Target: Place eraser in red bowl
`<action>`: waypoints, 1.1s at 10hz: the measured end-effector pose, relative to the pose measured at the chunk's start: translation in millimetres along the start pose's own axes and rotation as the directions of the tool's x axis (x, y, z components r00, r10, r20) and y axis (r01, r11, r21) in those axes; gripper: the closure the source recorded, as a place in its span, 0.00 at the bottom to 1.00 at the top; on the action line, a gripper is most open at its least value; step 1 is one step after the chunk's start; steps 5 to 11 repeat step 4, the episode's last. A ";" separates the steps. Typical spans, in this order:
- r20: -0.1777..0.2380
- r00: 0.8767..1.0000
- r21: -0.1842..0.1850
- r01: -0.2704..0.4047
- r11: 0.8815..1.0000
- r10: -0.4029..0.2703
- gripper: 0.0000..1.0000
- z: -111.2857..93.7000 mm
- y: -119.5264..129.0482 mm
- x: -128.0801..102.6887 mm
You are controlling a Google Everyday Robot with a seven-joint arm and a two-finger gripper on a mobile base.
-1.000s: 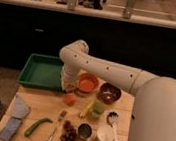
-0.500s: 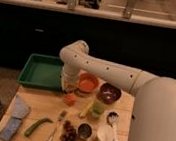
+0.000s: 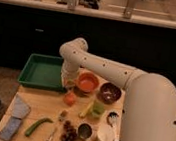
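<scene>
The red bowl (image 3: pixel 87 82) is a bright orange-red shallow bowl at the back of the wooden table (image 3: pixel 40 102). My gripper (image 3: pixel 69 85) hangs from the white arm just left of the bowl, low over the table by the green tray's right edge. I cannot make out the eraser; it may be hidden at the gripper.
A maroon bowl (image 3: pixel 110 93) sits right of the red bowl. A green tray (image 3: pixel 40 70) is at the back left. An orange ball-like object (image 3: pixel 69 99), a green cup (image 3: pixel 98 108), grapes (image 3: pixel 69 133), a metal cup (image 3: pixel 85 131), a green pod (image 3: pixel 38 126) and a blue-grey sponge (image 3: pixel 9 129) lie nearer the front.
</scene>
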 end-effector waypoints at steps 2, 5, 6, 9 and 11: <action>-0.003 1.000 0.002 -0.016 1.000 0.016 1.00 0.9 2.5 9.7; 0.002 0.999 0.006 -0.039 0.999 0.039 1.00 7.1 8.5 17.3; 0.002 0.999 0.006 -0.039 0.999 0.039 1.00 7.1 8.5 17.3; 0.002 0.999 0.006 -0.039 0.999 0.039 1.00 7.1 8.5 17.3; 0.002 0.999 0.006 -0.039 0.999 0.039 1.00 7.1 8.5 17.3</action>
